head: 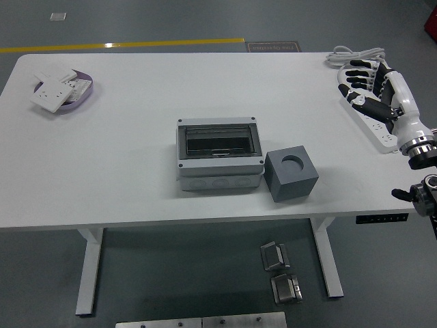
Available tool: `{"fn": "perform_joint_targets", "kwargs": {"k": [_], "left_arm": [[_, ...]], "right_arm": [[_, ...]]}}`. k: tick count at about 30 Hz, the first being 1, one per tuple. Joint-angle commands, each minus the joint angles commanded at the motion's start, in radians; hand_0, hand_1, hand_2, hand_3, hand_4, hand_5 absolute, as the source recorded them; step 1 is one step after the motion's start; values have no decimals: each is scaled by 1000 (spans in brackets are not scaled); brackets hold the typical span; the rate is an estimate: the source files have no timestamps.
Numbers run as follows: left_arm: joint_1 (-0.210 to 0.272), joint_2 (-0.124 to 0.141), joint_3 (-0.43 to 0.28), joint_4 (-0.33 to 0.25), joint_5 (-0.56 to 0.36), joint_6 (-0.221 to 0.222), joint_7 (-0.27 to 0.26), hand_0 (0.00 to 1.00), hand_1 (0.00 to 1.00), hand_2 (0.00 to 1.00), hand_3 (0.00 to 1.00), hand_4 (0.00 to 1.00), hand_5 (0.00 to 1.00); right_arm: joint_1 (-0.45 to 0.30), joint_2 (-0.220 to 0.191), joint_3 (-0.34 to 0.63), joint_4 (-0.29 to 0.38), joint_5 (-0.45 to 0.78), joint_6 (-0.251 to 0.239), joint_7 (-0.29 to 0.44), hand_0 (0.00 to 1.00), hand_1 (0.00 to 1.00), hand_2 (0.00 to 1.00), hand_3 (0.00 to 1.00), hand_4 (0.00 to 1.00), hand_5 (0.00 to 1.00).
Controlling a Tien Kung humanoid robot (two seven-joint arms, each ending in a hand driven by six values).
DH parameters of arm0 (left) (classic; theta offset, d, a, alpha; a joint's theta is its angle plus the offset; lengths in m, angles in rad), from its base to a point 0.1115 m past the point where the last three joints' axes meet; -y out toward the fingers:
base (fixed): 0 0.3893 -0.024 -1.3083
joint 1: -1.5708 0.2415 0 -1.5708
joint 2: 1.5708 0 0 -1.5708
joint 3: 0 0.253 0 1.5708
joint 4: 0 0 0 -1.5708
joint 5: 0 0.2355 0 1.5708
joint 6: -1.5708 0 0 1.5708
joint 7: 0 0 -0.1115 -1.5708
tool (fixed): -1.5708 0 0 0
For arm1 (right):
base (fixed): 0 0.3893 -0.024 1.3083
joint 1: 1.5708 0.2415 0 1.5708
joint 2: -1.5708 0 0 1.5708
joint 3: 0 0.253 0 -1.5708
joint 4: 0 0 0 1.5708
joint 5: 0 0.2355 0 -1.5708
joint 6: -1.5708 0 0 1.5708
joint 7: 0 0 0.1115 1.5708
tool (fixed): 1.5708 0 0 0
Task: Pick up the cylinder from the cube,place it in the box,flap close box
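A grey box (219,155) with a dark transparent lid sits mid-table, its flap lying shut over the top. Right beside it stands a dark grey cube (291,173) with a round hole in its top face; no cylinder shows on or in it. My right hand (367,83) hovers at the table's far right edge, white and black, fingers spread and holding nothing. It is well apart from the cube and box. The left arm does not show.
A white power strip (373,121) with its cable (355,53) lies under my right hand at the right edge. A purple tray (70,106) holding white socket plates sits at the far left corner. Metal parts lie on the floor below the table.
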Motion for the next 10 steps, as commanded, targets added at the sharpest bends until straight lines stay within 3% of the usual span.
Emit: {"fn": "perform_joint_targets", "kwargs": {"k": [10], "left_arm": [[3, -6, 19, 0, -11, 0, -2, 588, 629, 611, 615, 653, 180]], "right_arm": [[35, 17, -61, -7, 18, 4, 5, 702, 674, 673, 708, 785, 213]]}}
